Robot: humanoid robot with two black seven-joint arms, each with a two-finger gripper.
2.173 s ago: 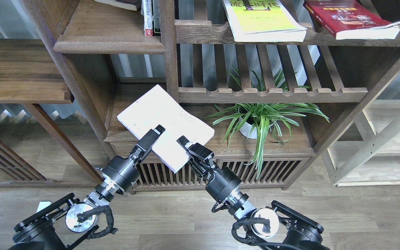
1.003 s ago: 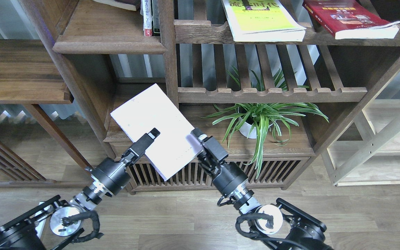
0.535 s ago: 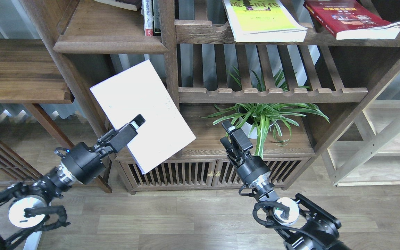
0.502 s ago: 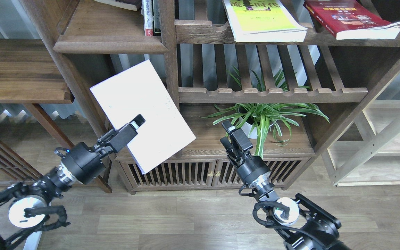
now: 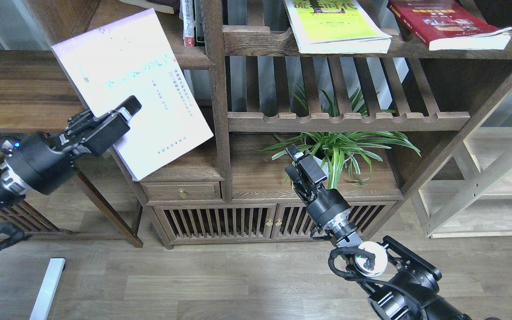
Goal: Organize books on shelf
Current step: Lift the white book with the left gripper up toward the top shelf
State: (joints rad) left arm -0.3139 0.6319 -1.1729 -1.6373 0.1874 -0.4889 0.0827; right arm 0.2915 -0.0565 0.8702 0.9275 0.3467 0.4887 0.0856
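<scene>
My left gripper (image 5: 126,111) is shut on the lower left edge of the pale lavender book (image 5: 140,80) and holds it tilted, high at the left. The book overlaps the front edge of the solid dark-brown shelf (image 5: 192,58). Only the gripper's upper finger shows; the other is behind the book. My right gripper (image 5: 292,163) is open and empty, low in front of the cabinet top, apart from the book. The yellow-green book (image 5: 336,22) and the dark red book (image 5: 442,22) lie flat on the upper slatted rack at the right.
Narrow upright books (image 5: 189,22) stand at the shelf's right end against the post (image 5: 218,89). A potted spider plant (image 5: 334,151) sits on the cabinet top beside my right gripper. A lower slatted rack (image 5: 349,121), a small drawer (image 5: 180,192) and a side table (image 5: 20,89) are nearby.
My left gripper has lifted the lavender book up and to the left, from beside the lower compartment to the solid shelf's height. My right gripper let go of it earlier and has stayed low.
</scene>
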